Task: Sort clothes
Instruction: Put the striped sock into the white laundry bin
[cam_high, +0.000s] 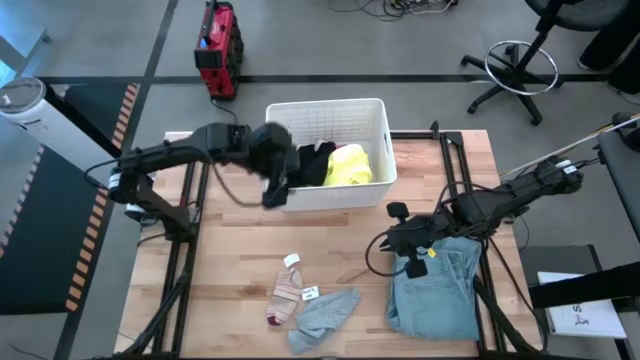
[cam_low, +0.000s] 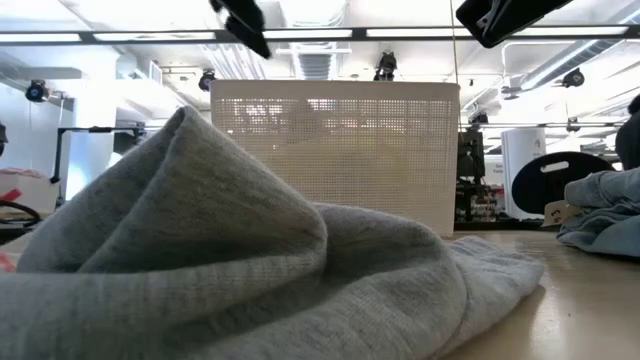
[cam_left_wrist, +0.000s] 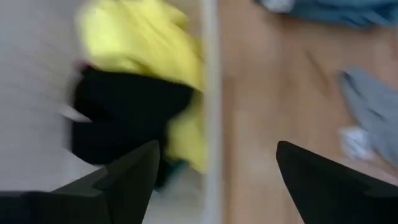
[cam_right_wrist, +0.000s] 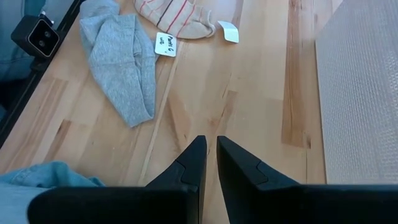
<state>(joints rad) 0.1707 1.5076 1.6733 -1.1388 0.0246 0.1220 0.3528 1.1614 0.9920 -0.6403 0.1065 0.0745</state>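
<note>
A white slatted basket stands at the table's far middle with a black garment and a bright yellow top inside. My left gripper is open and empty above the basket's near left corner. In its wrist view the basket's wall runs between its fingers, with the black garment and yellow top beyond. My right gripper is shut and empty over bare wood beside the light blue jeans. A striped sock and a grey piece lie near the front edge.
A white paper tag lies between the sock and the grey piece. The grey piece fills the low view's foreground, with the basket behind it. Bare wood shows between the basket and the socks.
</note>
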